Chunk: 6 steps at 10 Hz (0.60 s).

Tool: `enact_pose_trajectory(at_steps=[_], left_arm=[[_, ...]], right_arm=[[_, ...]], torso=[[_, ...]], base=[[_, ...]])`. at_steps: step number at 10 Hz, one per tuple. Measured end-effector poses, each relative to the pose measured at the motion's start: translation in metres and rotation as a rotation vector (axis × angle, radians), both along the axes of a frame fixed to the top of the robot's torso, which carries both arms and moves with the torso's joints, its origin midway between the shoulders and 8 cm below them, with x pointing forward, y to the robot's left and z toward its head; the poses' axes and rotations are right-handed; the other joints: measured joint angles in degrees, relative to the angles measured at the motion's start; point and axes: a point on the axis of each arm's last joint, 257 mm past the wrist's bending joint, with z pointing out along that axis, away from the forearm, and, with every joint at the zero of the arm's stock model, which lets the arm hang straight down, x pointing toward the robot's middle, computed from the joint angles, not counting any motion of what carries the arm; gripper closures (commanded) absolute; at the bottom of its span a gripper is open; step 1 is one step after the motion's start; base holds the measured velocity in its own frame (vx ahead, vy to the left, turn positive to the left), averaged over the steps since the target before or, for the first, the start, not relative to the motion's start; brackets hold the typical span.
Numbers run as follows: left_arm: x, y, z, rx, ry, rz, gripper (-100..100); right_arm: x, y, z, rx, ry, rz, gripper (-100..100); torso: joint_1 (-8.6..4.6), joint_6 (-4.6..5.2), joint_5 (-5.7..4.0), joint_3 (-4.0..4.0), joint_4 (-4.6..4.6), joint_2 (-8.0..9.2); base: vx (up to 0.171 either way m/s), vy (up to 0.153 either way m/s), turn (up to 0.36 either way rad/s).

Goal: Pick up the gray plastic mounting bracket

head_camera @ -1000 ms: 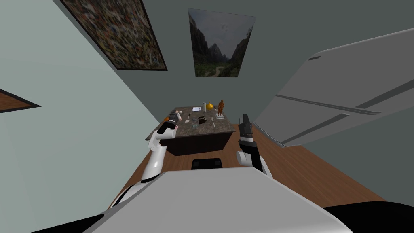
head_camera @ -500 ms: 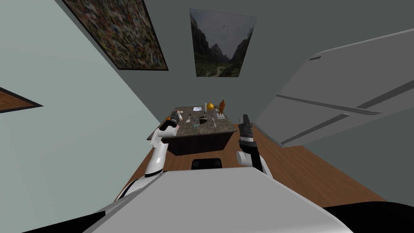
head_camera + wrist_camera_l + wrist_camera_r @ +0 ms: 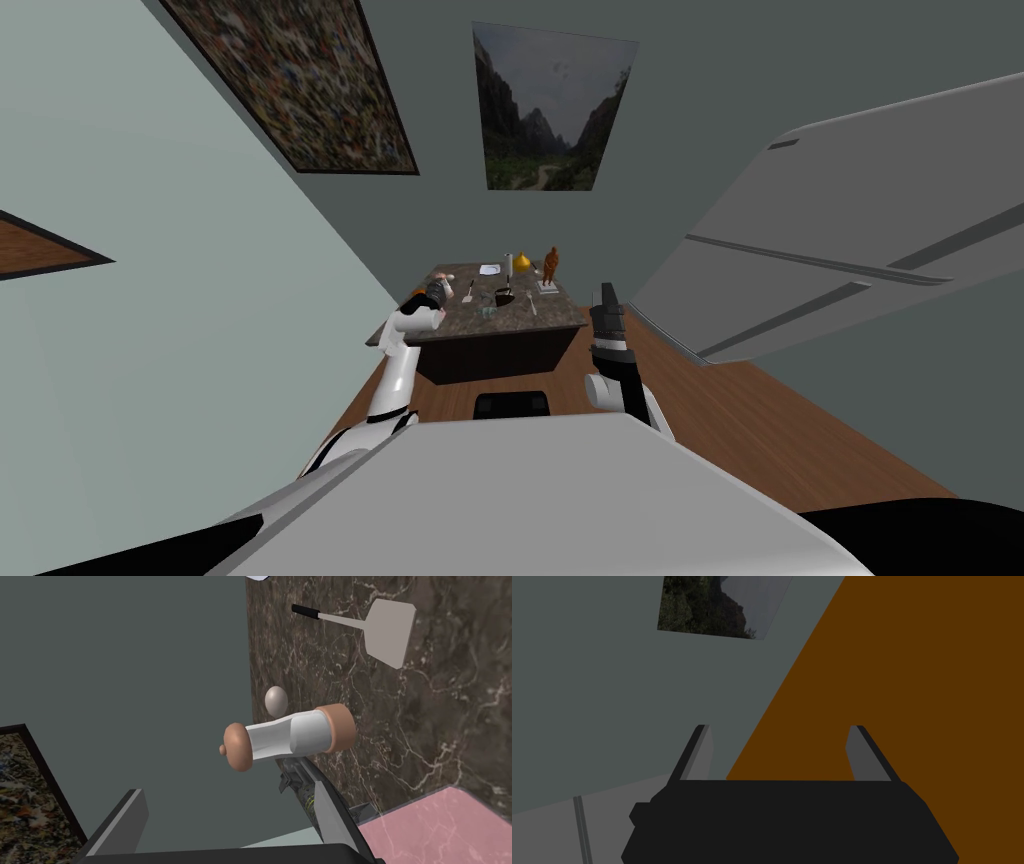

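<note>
Dark marbled worktop: the grey bracket lies at its edge, partly hidden behind one finger of the left end effector, spread wide and empty (a white mill just beyond).

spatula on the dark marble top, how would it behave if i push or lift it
The spatula lies flat with a broad thin blade, so it would probably slide rather than roll on the smooth marble top. Its blade looks thin, so it is likely light and hard to pinch from above; the narrow black handle seems the easier grip.
</note>
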Motion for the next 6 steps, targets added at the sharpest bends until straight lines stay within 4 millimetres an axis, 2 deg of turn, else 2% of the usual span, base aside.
enact_pose_trajectory(at_steps=[6], left_arm=[[0.006,-0.003,-0.036,-0.063,0.166,0.029,-100]], right_arm=[[0.0,0.0,0.0,0.0,0.0,0.0,0]], torso=[[-0.05,0.0,-0.01,-0.01,-0.01,-0.02]], base=[[0.007,0.006,0.01]])
